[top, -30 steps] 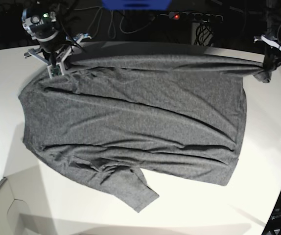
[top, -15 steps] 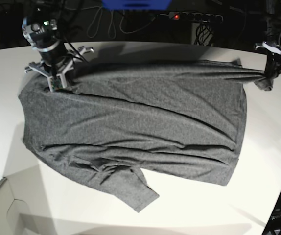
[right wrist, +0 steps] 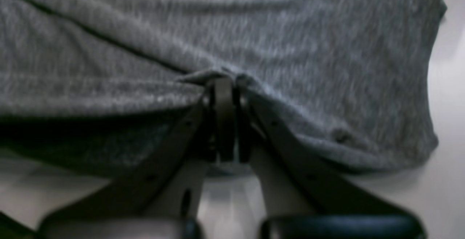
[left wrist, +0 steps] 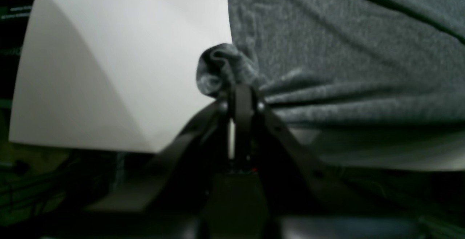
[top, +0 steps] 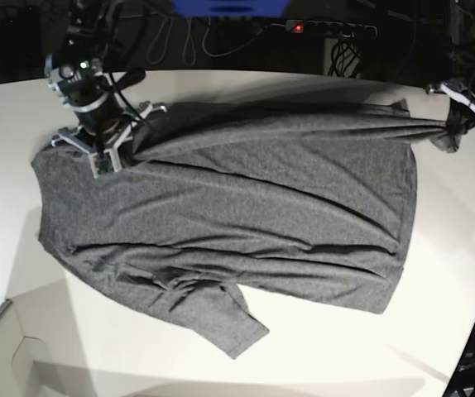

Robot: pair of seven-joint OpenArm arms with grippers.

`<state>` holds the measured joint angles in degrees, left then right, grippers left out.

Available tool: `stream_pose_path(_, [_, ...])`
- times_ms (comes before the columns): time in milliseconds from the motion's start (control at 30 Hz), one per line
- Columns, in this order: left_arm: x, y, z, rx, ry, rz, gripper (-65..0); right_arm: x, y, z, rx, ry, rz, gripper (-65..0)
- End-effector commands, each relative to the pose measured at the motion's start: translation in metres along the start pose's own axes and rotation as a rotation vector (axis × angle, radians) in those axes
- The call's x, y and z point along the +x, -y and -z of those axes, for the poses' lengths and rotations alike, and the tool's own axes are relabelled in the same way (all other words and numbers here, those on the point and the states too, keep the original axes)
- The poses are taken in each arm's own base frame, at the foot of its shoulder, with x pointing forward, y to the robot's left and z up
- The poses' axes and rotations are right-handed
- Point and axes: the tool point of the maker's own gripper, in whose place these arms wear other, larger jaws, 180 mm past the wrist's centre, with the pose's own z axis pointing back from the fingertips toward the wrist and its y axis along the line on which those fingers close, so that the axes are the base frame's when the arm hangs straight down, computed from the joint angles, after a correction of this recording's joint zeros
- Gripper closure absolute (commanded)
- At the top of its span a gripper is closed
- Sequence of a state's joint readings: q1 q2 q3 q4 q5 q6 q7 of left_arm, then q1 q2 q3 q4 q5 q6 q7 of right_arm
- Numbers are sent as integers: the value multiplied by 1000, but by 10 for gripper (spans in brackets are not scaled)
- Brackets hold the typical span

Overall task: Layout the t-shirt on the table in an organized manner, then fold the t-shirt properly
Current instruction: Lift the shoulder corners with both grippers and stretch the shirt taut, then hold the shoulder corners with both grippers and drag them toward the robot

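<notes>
Heather dark-grey t-shirt spread wrinkled across white counter, mid-frame; top edge lifted taut between upper left and upper right corners.

One t-shirt (dark grey); one table; two arms.

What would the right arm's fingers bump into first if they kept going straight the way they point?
The t-shirt itself: the right gripper is already shut on its edge, and grey cloth fills the view ahead, though depth is unclear.
</notes>
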<state>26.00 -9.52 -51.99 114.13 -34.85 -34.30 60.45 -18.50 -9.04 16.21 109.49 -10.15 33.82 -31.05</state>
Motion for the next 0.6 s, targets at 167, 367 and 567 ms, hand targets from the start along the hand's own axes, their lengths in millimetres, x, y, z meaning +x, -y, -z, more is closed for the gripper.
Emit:
stream_pose_path(167, [8,-9,0,47,-9,42,-1,17,1,13,14,51,13,0])
stream_pose_path(367, [0,-14,10,38,-27,0,-1,20,6,22,14,52,7,0])
stream_pose_path(567, [-4,-10,18,27,-25,-52,-3,23,12,25,8,54,-10,0])
